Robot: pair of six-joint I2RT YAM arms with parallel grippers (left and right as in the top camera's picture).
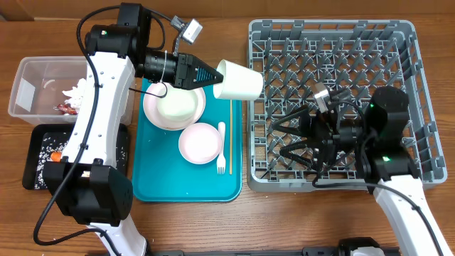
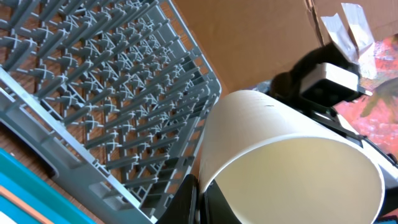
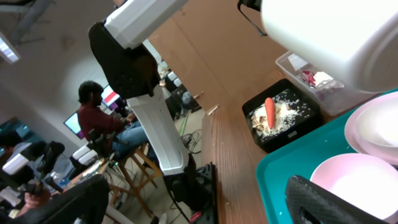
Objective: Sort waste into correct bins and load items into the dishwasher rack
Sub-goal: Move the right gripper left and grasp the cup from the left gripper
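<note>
Between the teal tray (image 1: 163, 181) and the rack's left wall, the cup (image 1: 240, 80) hangs in the air on its side. The left gripper (image 1: 210, 75) pinches it at the rim, jaws closed on the cup wall. Its base points toward the rack (image 1: 405, 43), which reads as a carry to the pegs. Held this way, it would probably need turning mouth-down to settle between them.

The right gripper (image 1: 283, 141) hovers over the rack's left side, jaws spread and empty. It sits close to the cup's likely path, so a spot further back looks safer.

On the teal tray lie a bowl (image 1: 174, 105) resting in a plate, a second plate (image 1: 200, 142), the fork (image 1: 221, 142) and the chopstick (image 1: 230, 135), none loaded yet.

Past the left arm, the tub (image 1: 50, 61) holds the napkin (image 1: 77, 91) and wrapper (image 1: 66, 108). The black tray (image 1: 32, 181) holds the carrot (image 3: 268, 111) among rice.
</note>
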